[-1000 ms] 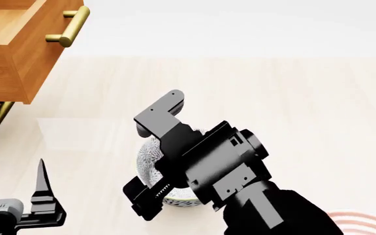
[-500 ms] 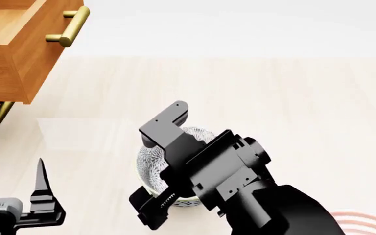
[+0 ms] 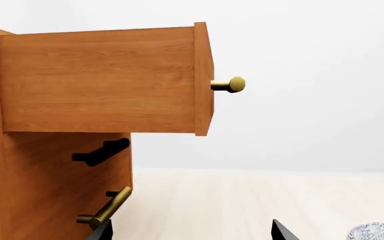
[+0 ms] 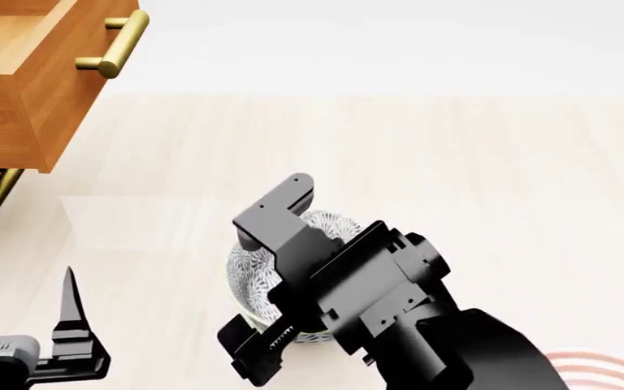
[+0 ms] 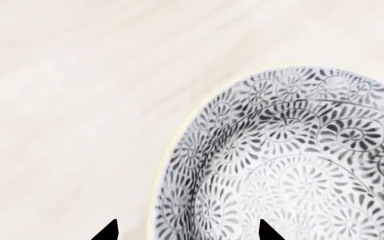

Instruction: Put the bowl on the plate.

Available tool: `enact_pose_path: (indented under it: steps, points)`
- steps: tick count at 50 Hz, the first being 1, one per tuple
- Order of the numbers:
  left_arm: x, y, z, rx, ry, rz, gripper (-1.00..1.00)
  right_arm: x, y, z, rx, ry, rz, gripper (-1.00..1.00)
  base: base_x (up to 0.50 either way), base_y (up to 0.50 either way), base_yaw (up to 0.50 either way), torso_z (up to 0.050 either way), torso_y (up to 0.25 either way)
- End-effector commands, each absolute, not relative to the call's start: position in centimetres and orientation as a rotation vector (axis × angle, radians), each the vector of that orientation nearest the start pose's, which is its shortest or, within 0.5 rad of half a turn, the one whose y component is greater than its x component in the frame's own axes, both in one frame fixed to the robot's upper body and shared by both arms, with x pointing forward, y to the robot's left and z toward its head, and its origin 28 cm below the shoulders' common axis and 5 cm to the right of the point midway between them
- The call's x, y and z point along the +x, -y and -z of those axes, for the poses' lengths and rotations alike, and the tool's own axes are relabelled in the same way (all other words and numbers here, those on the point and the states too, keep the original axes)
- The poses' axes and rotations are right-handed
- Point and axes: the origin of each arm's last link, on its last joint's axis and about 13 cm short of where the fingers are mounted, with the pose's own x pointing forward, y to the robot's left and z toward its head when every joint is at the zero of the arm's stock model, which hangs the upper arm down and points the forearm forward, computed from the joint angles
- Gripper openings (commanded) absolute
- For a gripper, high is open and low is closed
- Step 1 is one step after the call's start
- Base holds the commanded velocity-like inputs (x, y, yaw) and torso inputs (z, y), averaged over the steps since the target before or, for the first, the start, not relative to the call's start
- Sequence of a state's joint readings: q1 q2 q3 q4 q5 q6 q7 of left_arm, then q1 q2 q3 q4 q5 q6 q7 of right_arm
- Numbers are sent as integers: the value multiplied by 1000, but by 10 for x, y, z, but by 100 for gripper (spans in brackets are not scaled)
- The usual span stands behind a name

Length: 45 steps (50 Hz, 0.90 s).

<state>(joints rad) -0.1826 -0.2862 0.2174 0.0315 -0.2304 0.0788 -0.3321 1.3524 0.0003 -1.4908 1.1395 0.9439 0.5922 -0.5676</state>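
The bowl (image 4: 249,272), white with a grey-blue floral pattern, stands on the pale floor, mostly covered by my right arm in the head view. My right gripper (image 4: 253,284) hangs open right over it. In the right wrist view the bowl (image 5: 299,165) fills the right part of the frame and the open gripper (image 5: 187,234) has its dark fingertips on either side of the bowl's near rim. Only an edge of the plate (image 4: 604,367), with red rings, shows at the lower right. My left gripper (image 3: 192,235) is open and holds nothing; one of its fingers (image 4: 71,313) stands left of the bowl.
A wooden cabinet (image 4: 9,114) with a pulled-out drawer (image 3: 105,80) and brass handles (image 4: 111,47) stands at the far left. A lower brass handle (image 3: 105,212) lies close to my left gripper. The bowl's edge (image 3: 379,231) shows in the left wrist view.
My right gripper has come down and slightly nearer over the bowl, covering less of it. The left arm has hardly moved.
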Motion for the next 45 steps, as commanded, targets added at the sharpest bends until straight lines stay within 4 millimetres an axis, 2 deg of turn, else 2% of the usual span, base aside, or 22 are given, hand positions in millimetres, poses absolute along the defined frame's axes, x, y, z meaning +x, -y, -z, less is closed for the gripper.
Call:
enact_pose_path:
  steps: [1, 4, 6, 8, 9, 13, 15, 20, 21, 22, 23, 24, 27, 31, 32, 35, 36, 38, 39, 40, 42, 45]
  points:
    - [251, -230, -74, 25, 246, -113, 100, 399, 58, -145, -424, -802, -839, 100, 0, 0, 0, 0, 0]
    - [251, -230, -74, 24, 246, -114, 100, 399, 58, -145, -427, -804, -839, 100, 0, 0, 0, 0, 0]
    - [251, -230, -61, 24, 246, -116, 100, 399, 58, -144, -428, -805, -838, 100, 0, 0, 0, 0, 0]
    - [250, -230, -69, 24, 246, -115, 100, 399, 58, -144, -426, -806, -837, 100, 0, 0, 0, 0, 0]
    - [250, -230, -64, 25, 246, -115, 100, 399, 57, -143, -427, -806, -838, 100, 0, 0, 0, 0, 0]
    - [249, -230, -75, 25, 247, -115, 100, 399, 57, -143, -443, -807, -847, 100, 0, 0, 0, 0, 0]
    - [250, -230, -62, 24, 248, -116, 100, 399, 57, -143, -443, -806, -841, 100, 0, 0, 0, 0, 0]
    - [250, -230, -73, 25, 247, -115, 100, 398, 56, -142, -445, -810, -846, 100, 0, 0, 0, 0, 0]
    - [250, -230, -64, 24, 247, -116, 100, 398, 56, -142, -445, -810, -845, 100, 0, 0, 0, 0, 0]
    - [250, -231, -59, 24, 247, -116, 100, 398, 57, -143, -446, -809, -840, -100, 0, 0, 0, 0, 0]
    - [250, -231, -58, 24, 248, -116, 100, 398, 57, -143, -447, -809, -839, -100, 0, 0, 0, 0, 0]
    - [249, -231, -73, 23, 248, -118, 100, 398, 57, -143, -451, -808, -837, -100, 0, 0, 0, 0, 0]
    - [249, -231, -76, 23, 248, -119, 100, 398, 56, -144, -455, -808, -839, -100, 0, 0, 0, 0, 0]
    - [249, -231, -60, 19, 247, -120, 100, 399, 56, -143, -458, -809, -839, -100, 0, 0, 0, 0, 0]
    - [249, -231, -69, 17, 247, -120, 100, 398, 57, -143, -459, -811, -840, -100, 0, 0, 0, 0, 0]
    - [249, -231, -59, 19, 248, -119, 100, 398, 57, -143, -462, -816, -840, -100, 0, 0, 0, 0, 0]
    - [249, -231, -68, 20, 248, -118, 100, 398, 57, -143, -463, -815, -839, -100, 0, 0, 0, 0, 0]
    - [249, -231, -70, 21, 248, -117, 100, 399, 57, -144, -463, -813, -840, -100, 0, 0, 0, 0, 0]
    - [249, -230, -62, 21, 247, -117, 100, 399, 57, -144, -463, -811, -839, -100, 0, 0, 0, 0, 0]
    - [249, -231, -70, 21, 247, -118, 100, 399, 57, -144, -463, -810, -840, -100, 0, 0, 0, 0, 0]
    - [248, -231, -60, 21, 248, -119, 100, 400, 57, -147, -469, -802, -840, -100, 0, 0, 0, 0, 0]
    - [248, -231, -59, 21, 248, -120, 100, 403, 58, -152, -478, -779, -830, -100, 0, 0, 0, 0, 0]
